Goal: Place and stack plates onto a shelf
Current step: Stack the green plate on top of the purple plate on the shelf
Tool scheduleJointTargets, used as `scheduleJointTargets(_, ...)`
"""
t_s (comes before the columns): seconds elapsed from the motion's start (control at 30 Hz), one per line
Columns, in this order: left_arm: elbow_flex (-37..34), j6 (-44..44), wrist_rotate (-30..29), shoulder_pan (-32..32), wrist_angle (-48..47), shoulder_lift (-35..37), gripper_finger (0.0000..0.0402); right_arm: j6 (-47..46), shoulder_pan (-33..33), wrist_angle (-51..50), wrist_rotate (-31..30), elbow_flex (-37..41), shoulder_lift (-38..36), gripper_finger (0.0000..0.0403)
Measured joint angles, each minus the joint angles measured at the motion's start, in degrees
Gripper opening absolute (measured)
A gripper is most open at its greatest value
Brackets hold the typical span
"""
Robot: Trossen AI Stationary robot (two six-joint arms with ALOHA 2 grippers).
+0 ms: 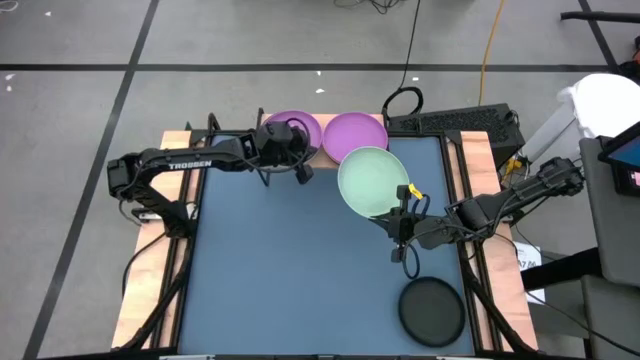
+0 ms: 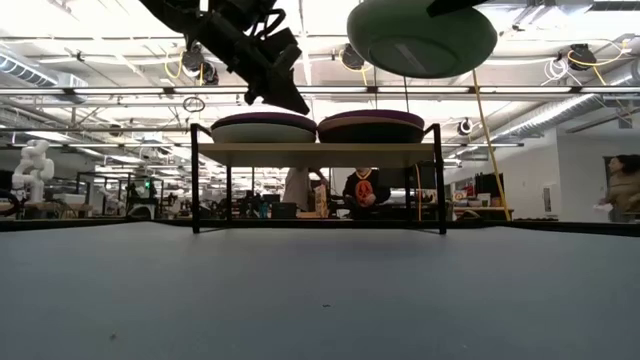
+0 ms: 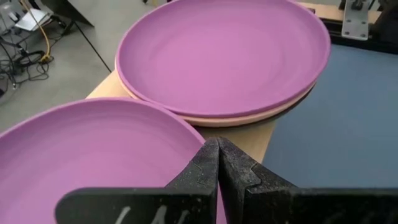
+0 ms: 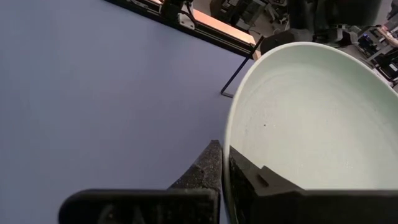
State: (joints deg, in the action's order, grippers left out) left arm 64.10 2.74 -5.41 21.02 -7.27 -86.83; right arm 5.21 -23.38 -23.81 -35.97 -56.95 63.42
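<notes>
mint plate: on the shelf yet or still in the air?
In the air. The right gripper grips the mint plate by its rim, in front of the shelf.

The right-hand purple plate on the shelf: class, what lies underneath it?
Under that purple plate a pink plate's rim shows, with a dark edge lower still, all stacked on the shelf. How many plates lie beneath is hidden.

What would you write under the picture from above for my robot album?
Right gripper carries a mint green plate toward the shelf.
</notes>
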Motion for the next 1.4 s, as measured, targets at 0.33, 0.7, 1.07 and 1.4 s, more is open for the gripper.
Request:
scheduleJointTargets(0.33,-0.2,-0.3,0.9,0.3,-0.3,0.0,0.0003,0.0,0.0,0.0,0.0,0.0,0.0,0.0000)
scheduleJointTargets(0.7,-0.7,-0.8,1.0,0.1,-0.9,0.8,0.0003,-0.2,0.0,0.0,0.0,0.0,0.0,0.0000)
scheduleJointTargets(1.07,-0.8,-8.0,-3.7,-6.6,-5.3,13.7,0.0003,5.4,6.8,8.2,-1.5,0.0,0.0,0.0000)
scheduleJointTargets(1.4,-14.5,-9.0,-7.2,-14.4,7.2,22.6,0.0003,13.0,19.5,20.3,2.5,0.0,0.1,0.0000)
